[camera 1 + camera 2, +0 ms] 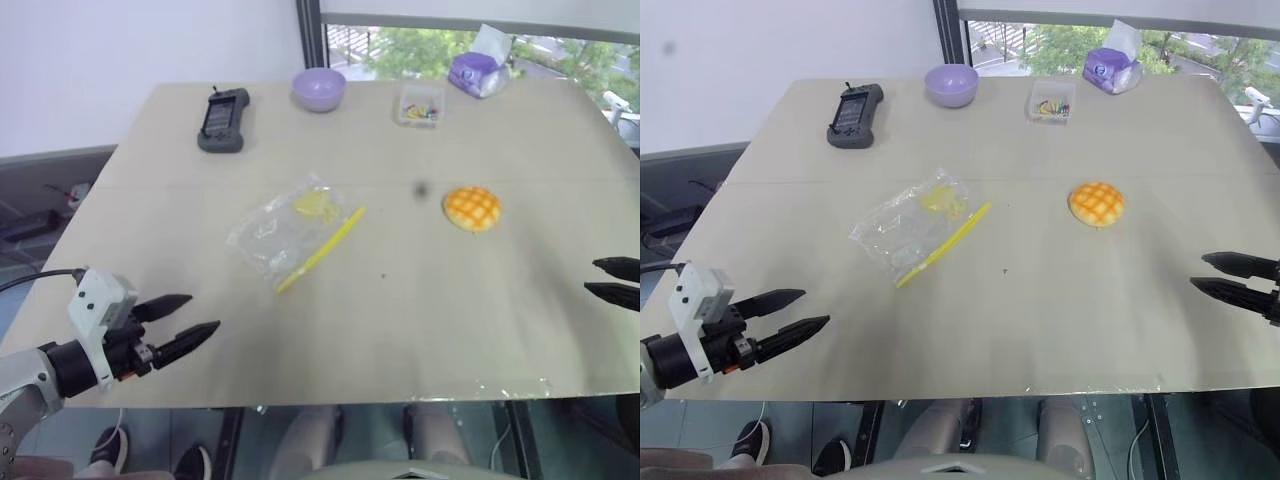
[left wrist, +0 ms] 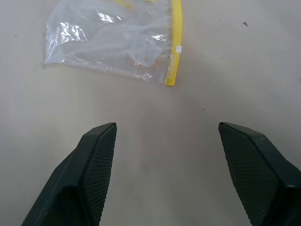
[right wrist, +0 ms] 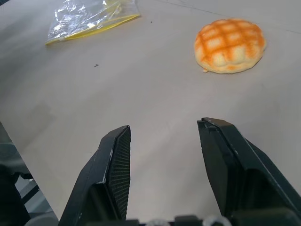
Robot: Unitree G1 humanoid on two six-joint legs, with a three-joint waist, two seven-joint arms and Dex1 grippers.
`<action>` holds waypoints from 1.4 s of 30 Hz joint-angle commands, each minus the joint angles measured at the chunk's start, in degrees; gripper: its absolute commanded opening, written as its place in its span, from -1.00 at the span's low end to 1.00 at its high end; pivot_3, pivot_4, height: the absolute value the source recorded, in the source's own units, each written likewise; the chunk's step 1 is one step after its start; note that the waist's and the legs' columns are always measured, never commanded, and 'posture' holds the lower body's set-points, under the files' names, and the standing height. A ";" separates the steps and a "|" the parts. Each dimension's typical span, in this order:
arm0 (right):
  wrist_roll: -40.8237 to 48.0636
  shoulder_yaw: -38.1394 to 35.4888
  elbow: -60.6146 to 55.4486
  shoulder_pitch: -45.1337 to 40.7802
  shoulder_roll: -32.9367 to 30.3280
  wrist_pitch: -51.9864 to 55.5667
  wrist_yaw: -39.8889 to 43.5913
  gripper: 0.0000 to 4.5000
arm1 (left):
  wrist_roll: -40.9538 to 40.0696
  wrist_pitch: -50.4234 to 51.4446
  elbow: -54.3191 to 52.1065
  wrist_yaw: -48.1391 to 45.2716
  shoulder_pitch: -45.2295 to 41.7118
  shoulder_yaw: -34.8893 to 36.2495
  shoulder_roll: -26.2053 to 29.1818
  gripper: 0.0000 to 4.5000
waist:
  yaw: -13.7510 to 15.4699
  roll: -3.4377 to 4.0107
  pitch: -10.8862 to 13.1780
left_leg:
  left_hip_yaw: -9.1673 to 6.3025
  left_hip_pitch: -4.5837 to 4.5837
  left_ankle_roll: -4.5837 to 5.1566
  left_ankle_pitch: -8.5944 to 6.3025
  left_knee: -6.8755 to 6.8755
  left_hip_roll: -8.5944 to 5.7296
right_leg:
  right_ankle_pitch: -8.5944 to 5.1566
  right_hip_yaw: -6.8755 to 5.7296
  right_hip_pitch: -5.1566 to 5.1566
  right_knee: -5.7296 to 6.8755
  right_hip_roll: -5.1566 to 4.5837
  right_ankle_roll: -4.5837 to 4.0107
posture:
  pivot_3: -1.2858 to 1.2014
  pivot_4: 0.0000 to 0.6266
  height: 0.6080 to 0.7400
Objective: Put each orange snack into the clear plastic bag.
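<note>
From the head camera, the orange snack point(image 1: 472, 209) sits alone right of centre on the beige table point(image 1: 400, 320), the clear plastic bag point(image 1: 290, 232) lies flat left of it, well apart. The left gripper point(image 1: 190, 320) hovers over the near-left edge with its fingers parted and empty; the right gripper point(image 1: 1215, 275) pokes in at the right edge, also parted. Along the far edge stand a black handheld device point(image 1: 223, 119), a purple bowl point(image 1: 318, 88), a small clear box point(image 1: 418, 106) and a tissue pack point(image 1: 478, 72).

Left wrist view — bare tabletop between the spread fingers point(image 2: 94, 165), the bag beyond.

Right wrist view — open fingers point(image 3: 117, 165), clear surface up to the snack.
</note>
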 commanded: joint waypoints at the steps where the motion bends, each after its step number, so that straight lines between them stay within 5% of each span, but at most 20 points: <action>1: 0.11 -1.59 0.83 -0.65 -0.88 -1.86 0.88 0.08 | 0.15 -2.57 -1.27 0.31 -0.58 1.82 0.14 0.63 | 0.00 0.00 0.00 | 0.00 0.00 0.00 0.00 0.00 0.00 | 0.00 0.00 0.00 0.00 0.00 0.00 | 0.03 -0.52 1.00; 26: 0.65 -0.85 0.85 -1.18 -0.09 -3.49 1.01 0.08 | 3.13 -5.47 0.33 3.99 -3.49 -3.36 0.60 0.63 | 0.00 0.00 0.00 | -0.01 -0.02 0.00 0.00 -0.02 -0.01 | 0.00 -0.02 0.00 -0.03 -0.01 0.00 | 0.03 -0.52 1.00; 39: 2.39 2.10 -3.87 -4.14 2.05 -2.02 -2.90 0.08 | 31.46 -15.35 0.33 19.04 -14.99 -37.14 0.29 0.63 | 0.25 -0.01 0.01 | -0.02 -0.04 0.00 0.00 -0.03 -0.06 | 0.02 0.00 -0.01 -0.03 -0.02 0.02 | 0.03 -0.52 1.00; 42: 2.64 1.96 -4.40 -3.96 2.07 -1.78 -3.28 0.08 | 37.57 -18.02 2.06 20.61 -16.77 -40.47 1.42 0.63 | 0.21 -0.02 0.01 | -0.01 -0.07 0.00 0.00 -0.04 -0.07 | 0.02 0.02 -0.06 -0.02 -0.02 0.02 | 0.03 -0.52 1.00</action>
